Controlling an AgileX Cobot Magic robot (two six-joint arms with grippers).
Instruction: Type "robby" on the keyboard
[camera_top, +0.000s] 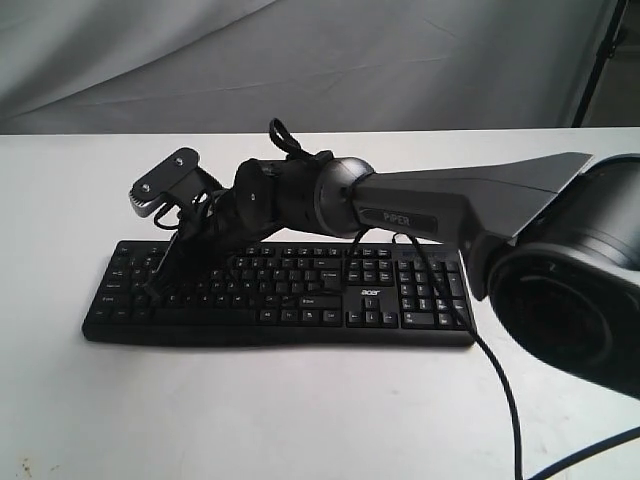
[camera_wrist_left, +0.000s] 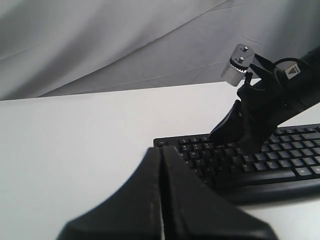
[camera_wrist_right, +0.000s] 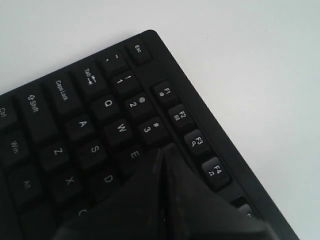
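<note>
The white table (camera_top: 300, 410) holds pretty much just the keyboard (camera_top: 300, 300), lying flat across the middle with the number pad to the right. The right arm (camera_top: 420, 205) reaches across it to the letter block at the left end. The right gripper (camera_wrist_right: 162, 170) is pinched closed and empty, tip over the top letter row just past E, below the 3 key. I'd call this letter 1 of 5, the "r". Can't tell if the key is actually down. Next up is a lift and a slide right to "o" without clipping neighbours. The left gripper (camera_wrist_left: 161, 200) is also pinched together, empty, off the keyboard's left end. A thin black cable (camera_top: 508, 395) crosses the number pad side, clear of the letters.
</note>
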